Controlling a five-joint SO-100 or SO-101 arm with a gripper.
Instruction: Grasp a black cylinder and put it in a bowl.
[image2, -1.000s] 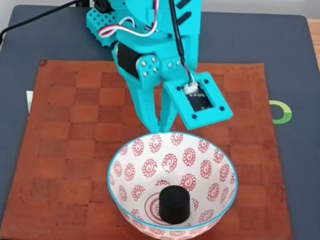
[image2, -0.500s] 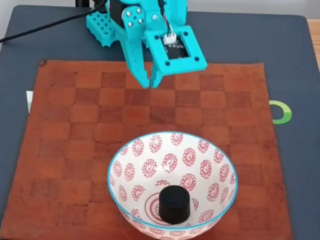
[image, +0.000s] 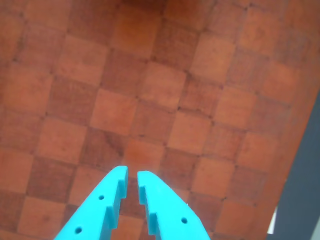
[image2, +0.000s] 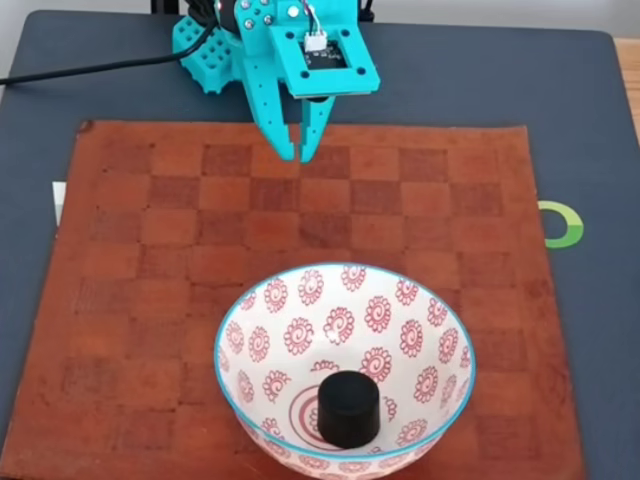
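The black cylinder (image2: 349, 408) stands upright at the bottom of the bowl (image2: 255, 330), a white bowl with a turquoise rim and red flower marks, near the front of the fixed view. My turquoise gripper (image2: 297, 155) hangs far behind the bowl, over the back edge of the brown checkered mat (image2: 150, 260). Its fingertips nearly touch and hold nothing. In the wrist view the gripper (image: 132, 174) points at bare mat squares (image: 165, 90), with just a narrow slit between its fingers.
The mat lies on a dark grey table (image2: 580, 120). The arm's base (image2: 205, 50) sits at the back edge, with a black cable (image2: 80, 68) running left. A green ring mark (image2: 565, 225) shows at the right, and a dark strip (image: 305, 190) borders the mat.
The gripper has drawn back and up from just behind the bowl's rim to the mat's far edge. The cylinder and bowl have not moved.
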